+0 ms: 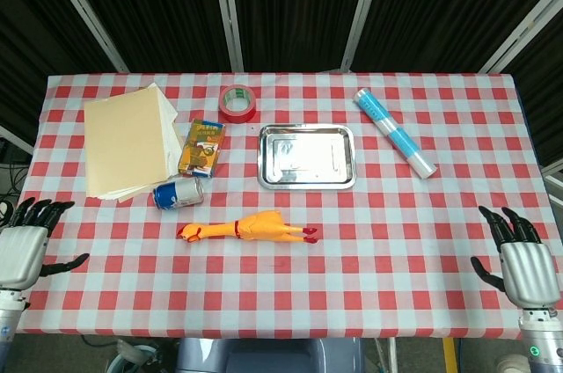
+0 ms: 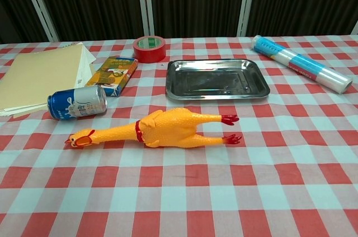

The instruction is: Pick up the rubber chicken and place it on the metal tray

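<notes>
1 yellow-orange rubber chicken [image 2: 162, 128] lying flat, red feet, both hands' fingers [image 1: 508, 222] spread, holding nothing

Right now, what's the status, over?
Left hand and right hand open, at table edges. Rubber chicken lying flat, untouched. Metal tray empty behind it, path clear.

My left hand [image 1: 26, 245] low at left edge, fingers spread, holding nothing. My right hand [image 1: 521, 259] likewise at right edge.
</notes>
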`<state>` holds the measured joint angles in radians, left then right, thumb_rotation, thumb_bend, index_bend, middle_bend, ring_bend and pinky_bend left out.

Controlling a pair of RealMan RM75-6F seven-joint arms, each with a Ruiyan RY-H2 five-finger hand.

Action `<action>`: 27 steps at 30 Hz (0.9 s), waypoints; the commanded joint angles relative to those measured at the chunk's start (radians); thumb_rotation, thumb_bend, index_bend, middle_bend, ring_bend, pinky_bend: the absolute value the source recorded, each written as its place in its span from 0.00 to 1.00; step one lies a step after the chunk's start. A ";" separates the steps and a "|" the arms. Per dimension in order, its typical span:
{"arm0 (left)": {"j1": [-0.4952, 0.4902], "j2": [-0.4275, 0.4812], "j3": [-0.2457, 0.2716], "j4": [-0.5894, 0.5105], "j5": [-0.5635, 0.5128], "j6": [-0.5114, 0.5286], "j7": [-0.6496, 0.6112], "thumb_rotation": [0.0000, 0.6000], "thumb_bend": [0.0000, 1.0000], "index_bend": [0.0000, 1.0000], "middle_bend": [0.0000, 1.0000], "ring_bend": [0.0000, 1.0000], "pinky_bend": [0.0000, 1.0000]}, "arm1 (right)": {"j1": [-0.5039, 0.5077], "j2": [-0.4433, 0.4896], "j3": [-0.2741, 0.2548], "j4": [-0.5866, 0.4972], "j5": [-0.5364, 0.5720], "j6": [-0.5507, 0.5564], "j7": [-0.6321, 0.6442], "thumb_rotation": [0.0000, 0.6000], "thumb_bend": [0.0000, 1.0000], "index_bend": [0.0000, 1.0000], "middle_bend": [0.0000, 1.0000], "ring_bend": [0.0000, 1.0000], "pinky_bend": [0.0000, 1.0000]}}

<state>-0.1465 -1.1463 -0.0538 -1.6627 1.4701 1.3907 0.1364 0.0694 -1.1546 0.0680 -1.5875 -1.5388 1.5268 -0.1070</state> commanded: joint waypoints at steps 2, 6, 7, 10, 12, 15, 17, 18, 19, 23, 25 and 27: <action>-0.068 -0.035 -0.024 -0.009 -0.010 -0.083 0.003 1.00 0.05 0.18 0.22 0.13 0.08 | 0.001 0.002 0.001 -0.002 0.000 -0.001 -0.001 1.00 0.27 0.12 0.24 0.13 0.19; -0.133 -0.071 -0.035 -0.015 -0.022 -0.171 0.049 1.00 0.05 0.17 0.22 0.13 0.08 | 0.000 0.004 0.000 -0.003 0.002 -0.002 0.000 1.00 0.27 0.12 0.24 0.13 0.19; -0.154 -0.085 -0.038 -0.017 -0.028 -0.200 0.060 1.00 0.05 0.17 0.22 0.13 0.08 | 0.000 0.005 0.000 -0.002 0.002 -0.002 0.000 1.00 0.27 0.12 0.24 0.13 0.19; -0.207 -0.123 -0.048 -0.024 -0.049 -0.273 0.088 1.00 0.05 0.17 0.22 0.14 0.08 | 0.000 0.004 -0.002 -0.002 0.002 -0.004 0.001 1.00 0.27 0.12 0.24 0.13 0.19; -0.236 -0.151 -0.051 -0.026 -0.058 -0.308 0.109 1.00 0.05 0.18 0.23 0.14 0.09 | -0.001 0.004 -0.003 -0.002 0.002 -0.004 0.002 1.00 0.27 0.12 0.24 0.13 0.19; -0.272 -0.189 -0.054 -0.029 -0.057 -0.347 0.128 1.00 0.05 0.18 0.24 0.16 0.11 | -0.003 0.005 -0.004 -0.001 0.003 -0.004 0.004 1.00 0.27 0.12 0.24 0.13 0.19; -0.297 -0.224 -0.058 -0.026 -0.063 -0.370 0.155 1.00 0.05 0.19 0.25 0.16 0.13 | -0.005 0.006 -0.005 0.000 0.003 -0.001 0.007 1.00 0.27 0.12 0.24 0.13 0.19; -0.309 -0.242 -0.059 -0.024 -0.069 -0.379 0.172 1.00 0.06 0.20 0.26 0.17 0.16 | -0.006 0.007 -0.005 0.001 0.003 0.001 0.008 1.00 0.27 0.12 0.24 0.13 0.19; -0.315 -0.252 -0.060 -0.022 -0.075 -0.382 0.182 1.00 0.06 0.20 0.26 0.18 0.19 | -0.007 0.008 -0.005 0.001 0.003 0.002 0.009 1.00 0.27 0.12 0.24 0.13 0.19; -0.347 -0.315 -0.066 -0.011 -0.112 -0.407 0.227 1.00 0.07 0.23 0.31 0.23 0.34 | -0.011 0.009 -0.006 0.007 0.004 0.006 0.018 1.00 0.27 0.12 0.24 0.13 0.19; -0.357 -0.342 -0.067 -0.003 -0.134 -0.412 0.252 1.00 0.07 0.24 0.33 0.24 0.37 | -0.012 0.009 -0.007 0.010 0.004 0.006 0.024 1.00 0.27 0.12 0.24 0.13 0.19; -0.368 -0.371 -0.066 0.007 -0.163 -0.421 0.280 1.00 0.07 0.24 0.34 0.25 0.38 | -0.014 0.008 -0.008 0.015 0.004 0.008 0.028 1.00 0.27 0.12 0.24 0.13 0.19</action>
<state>-0.5025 -1.4965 -0.1190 -1.6660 1.3278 0.9795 0.3958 0.0558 -1.1462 0.0606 -1.5733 -1.5348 1.5346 -0.0790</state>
